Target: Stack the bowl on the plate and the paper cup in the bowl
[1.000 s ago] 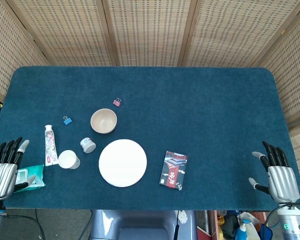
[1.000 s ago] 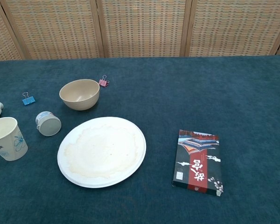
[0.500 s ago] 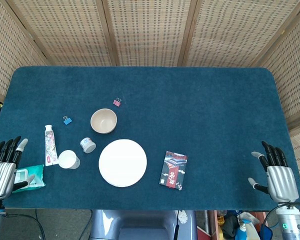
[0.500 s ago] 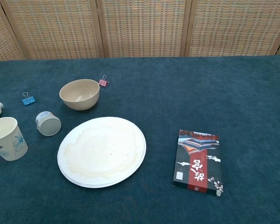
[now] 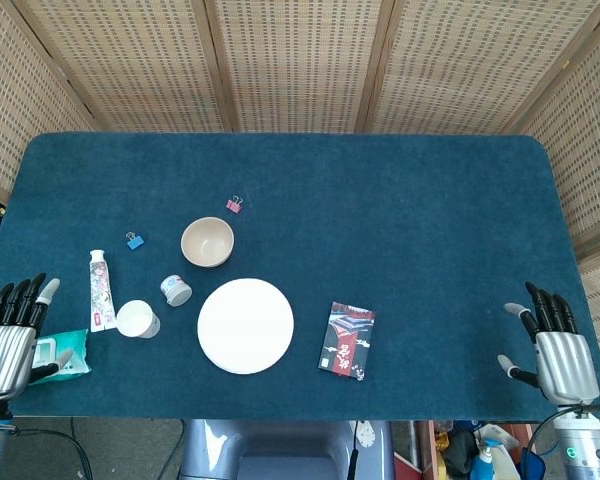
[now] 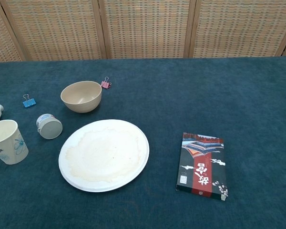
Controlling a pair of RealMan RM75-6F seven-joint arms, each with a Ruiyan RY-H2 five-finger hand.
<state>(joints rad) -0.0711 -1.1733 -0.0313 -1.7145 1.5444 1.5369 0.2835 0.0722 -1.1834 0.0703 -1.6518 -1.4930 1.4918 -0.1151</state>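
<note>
Head view sets the white plate (image 5: 245, 325) near the table's (image 5: 400, 200) front edge, bare on top. At its 11 o'clock, just apart from the rim, stands the beige bowl (image 5: 207, 242), upright and empty. At the plate's 9 o'clock stands the paper cup (image 5: 137, 319), mouth up; between cup and bowl lies a small white jar (image 5: 176, 290) on its side. A toothpaste tube (image 5: 100, 290) lies at the cup's 10 o'clock, a blue binder clip (image 5: 134, 240) and a pink one (image 5: 234, 204) farther back. A dark printed box (image 5: 347, 340) sits at the plate's 3 o'clock. The left hand (image 5: 10, 340) hangs at the near left corner, fingers spread, grasping nothing, beside what looks like a green wipes packet (image 5: 65, 355). The right hand (image 5: 558, 350) rests at the near right corner, likewise released.
</note>
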